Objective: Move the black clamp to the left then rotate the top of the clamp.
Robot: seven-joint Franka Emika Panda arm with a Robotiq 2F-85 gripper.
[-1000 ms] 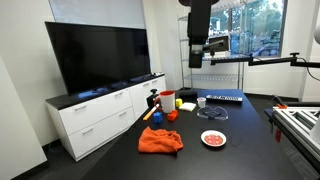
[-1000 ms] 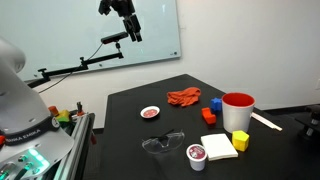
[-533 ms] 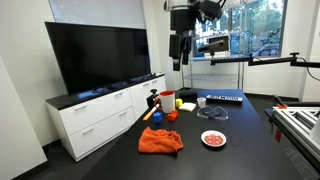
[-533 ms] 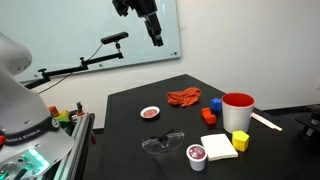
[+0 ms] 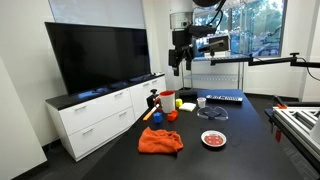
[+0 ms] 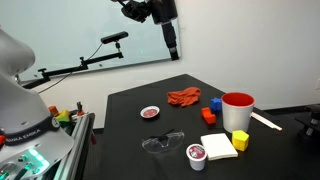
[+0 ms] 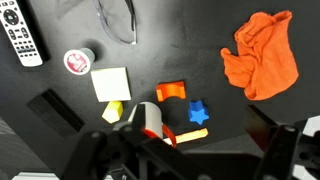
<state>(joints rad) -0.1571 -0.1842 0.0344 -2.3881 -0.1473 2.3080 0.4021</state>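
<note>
Gripper (image 5: 178,66) hangs high over the table (image 5: 245,138), jaws spread wide, holding nothing. Well below it, the black clamp (image 5: 152,101) stands upright just beside the red cup (image 5: 167,100) — orange cloth (image 5: 160,141) lies nearby.

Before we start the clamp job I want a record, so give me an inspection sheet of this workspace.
Surface: black table, items scattered across it.
Job's things: black clamp upright beside red cup, untouched.
Clutter: orange cloth, safety glasses, notepad, yellow block, remote.
End effector: open, empty, high above the table.
Cables: black one hanging from the camera boom arm.
Surroundings: television on white cabinet.
</note>
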